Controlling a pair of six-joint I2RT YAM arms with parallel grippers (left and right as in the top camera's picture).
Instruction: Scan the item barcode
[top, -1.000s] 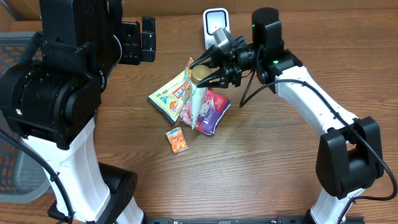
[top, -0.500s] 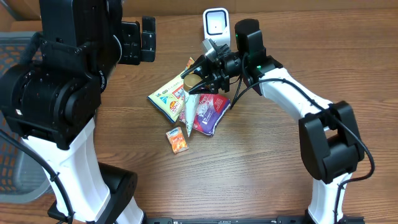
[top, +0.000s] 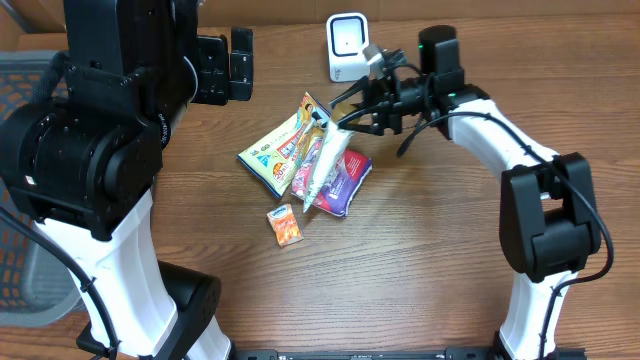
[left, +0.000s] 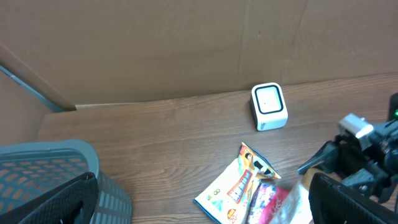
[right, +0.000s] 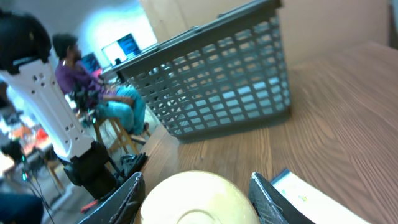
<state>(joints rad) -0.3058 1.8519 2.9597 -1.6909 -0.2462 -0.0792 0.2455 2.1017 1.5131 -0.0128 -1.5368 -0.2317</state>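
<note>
Packets of snacks sit in a loose cluster at the centre of the overhead frame on the wooden worktop (top: 430, 260). A yellow-green packet (top: 278, 150) is to the left and a purple packet (top: 342, 182) to the right, with a small orange packet (top: 285, 225) lying apart just below them. A white tube (top: 322, 165) slants across the purple packet, its upper end toward the top of the frame.

The right pincer (top: 343, 114) reaches in from the upper right and grasps that upper end. In the right wrist view the tube's round cream cap (right: 196, 199) fills the gap between the two black fingers (right: 121, 200), which press on either side of it. Whether the tube's lower end rests on the packets or hangs just above them cannot be told.

A white scanner (top: 345, 45) stands upright at the top centre of the overhead frame, near the right pincer and apart from the tube. The left pincer (top: 226, 66) is at the upper left, well apart from the packets, its fingers spread wide and holding nothing. A grey mesh basket (left: 56, 177) fills the lower left of the left wrist view.
</note>
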